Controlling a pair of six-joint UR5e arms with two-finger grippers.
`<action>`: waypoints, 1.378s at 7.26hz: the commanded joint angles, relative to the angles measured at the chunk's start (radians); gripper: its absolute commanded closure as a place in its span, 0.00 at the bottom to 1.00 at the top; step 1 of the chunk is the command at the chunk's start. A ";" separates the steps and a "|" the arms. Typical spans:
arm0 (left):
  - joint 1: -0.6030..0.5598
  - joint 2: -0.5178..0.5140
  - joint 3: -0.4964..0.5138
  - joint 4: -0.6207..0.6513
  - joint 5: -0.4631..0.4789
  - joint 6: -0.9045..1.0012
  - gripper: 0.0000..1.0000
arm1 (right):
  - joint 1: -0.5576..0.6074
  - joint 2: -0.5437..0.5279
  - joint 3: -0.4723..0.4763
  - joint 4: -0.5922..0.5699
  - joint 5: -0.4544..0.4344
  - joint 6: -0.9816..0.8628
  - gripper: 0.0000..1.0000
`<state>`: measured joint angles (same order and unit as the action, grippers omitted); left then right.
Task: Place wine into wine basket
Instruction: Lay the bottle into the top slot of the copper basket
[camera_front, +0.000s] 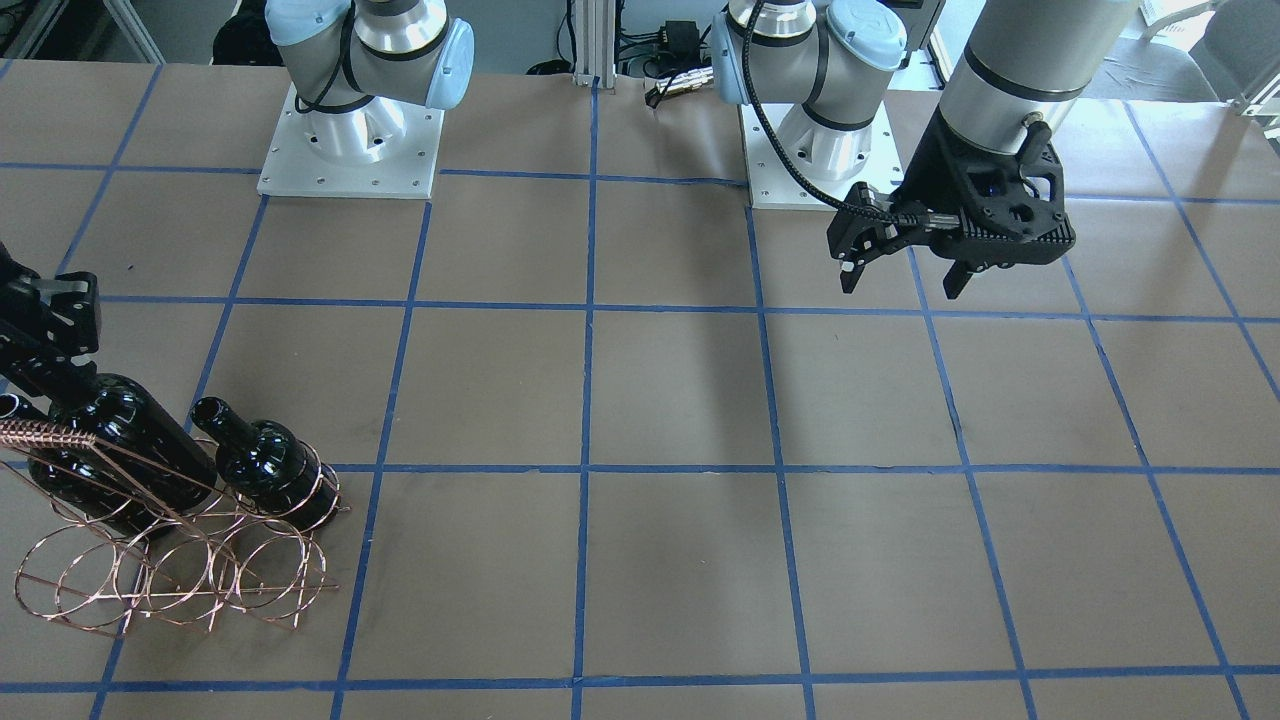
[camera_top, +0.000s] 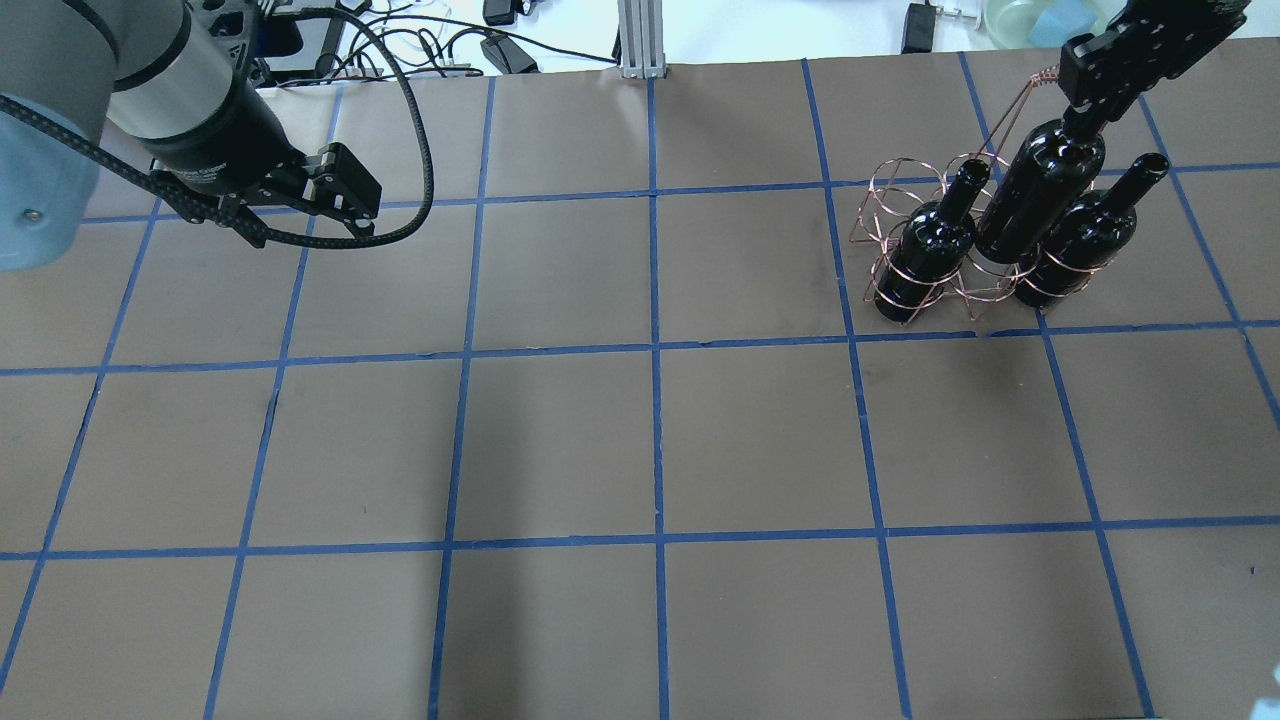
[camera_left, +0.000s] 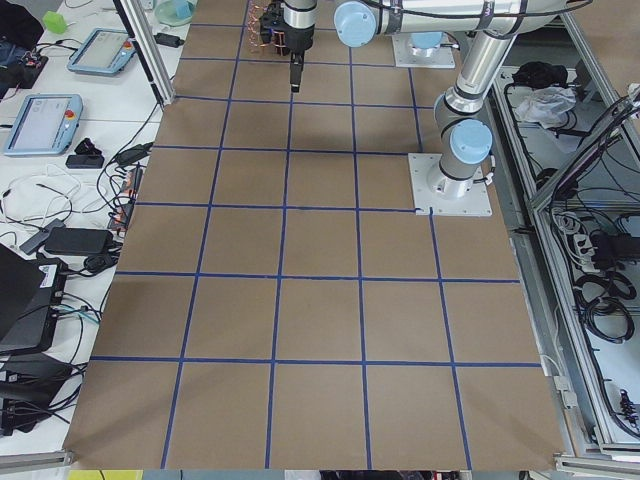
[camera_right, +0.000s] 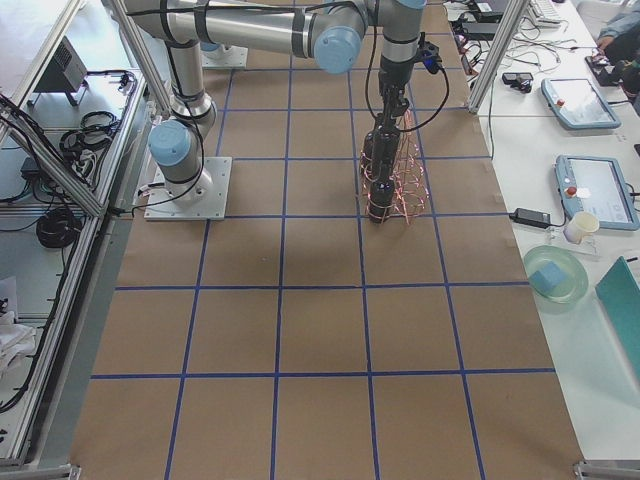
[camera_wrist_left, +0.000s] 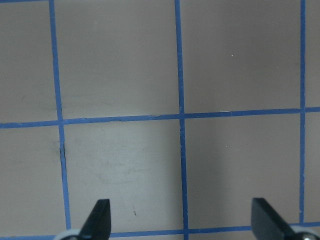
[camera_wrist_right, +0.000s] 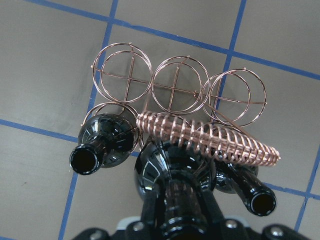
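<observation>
The wine bottle (camera_top: 1040, 195) and two other bottles (camera_top: 925, 255) are gleaming glossy near-black. The wine basket (camera_wrist_right: 205, 137) is shining copper, in rows of round rings. The table (camera_top: 650, 440) is showing brown paper gridded with blue tape.

Brown table (camera_top: 560, 440) gridded with blue tape (camera_top: 655, 350); wine basket (camera_wrist_right: 200, 134) on it.

Robot lab: taped-grid table (camera_left: 320, 330), teach pendants (camera_right: 592, 188), cables (camera_left: 60, 200), alu frame (camera_top: 633, 35).
</observation>
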<state>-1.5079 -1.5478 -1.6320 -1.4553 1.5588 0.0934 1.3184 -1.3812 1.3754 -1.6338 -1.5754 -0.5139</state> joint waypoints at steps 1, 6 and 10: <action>0.000 -0.011 -0.002 -0.002 -0.005 -0.001 0.00 | -0.001 -0.001 0.017 -0.001 0.002 0.000 1.00; 0.000 -0.015 -0.003 0.013 -0.002 0.006 0.00 | -0.001 0.028 0.051 -0.047 0.000 0.000 1.00; 0.003 -0.021 -0.003 0.012 -0.002 0.006 0.00 | -0.001 0.044 0.145 -0.165 0.002 -0.026 1.00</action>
<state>-1.5050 -1.5677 -1.6352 -1.4423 1.5581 0.1002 1.3177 -1.3388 1.4831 -1.7558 -1.5734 -0.5371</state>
